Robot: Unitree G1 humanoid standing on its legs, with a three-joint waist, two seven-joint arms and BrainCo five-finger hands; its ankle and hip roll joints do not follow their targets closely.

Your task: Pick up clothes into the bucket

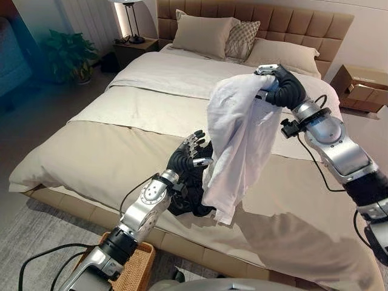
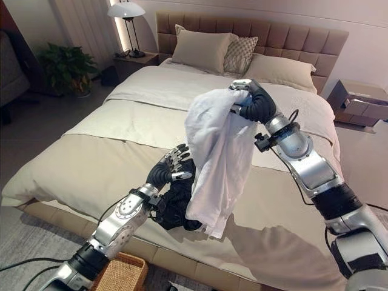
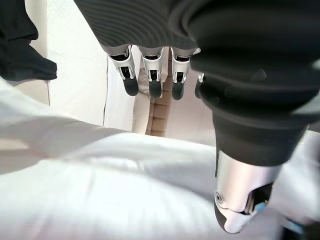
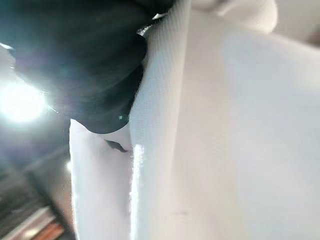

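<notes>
A white garment (image 1: 236,145) hangs in the air over the bed, held at its top by my right hand (image 1: 280,85), whose fingers are curled into the cloth. My left hand (image 1: 189,159) is raised beside the garment's lower left edge, fingers straight and open, holding nothing. In the left wrist view the left hand's fingers (image 3: 150,80) stand straight above the white garment (image 3: 100,180). A black garment (image 1: 193,197) lies on the bed's near edge just below the left hand. A woven wicker basket (image 1: 134,270) stands on the floor by the bed, under my left forearm.
The wide bed (image 1: 97,157) with beige covers and pillows (image 1: 203,33) lies ahead. A nightstand with a lamp (image 1: 133,45) and a potted plant (image 1: 70,54) stand at the far left. A nightstand with a drawer sits at the right.
</notes>
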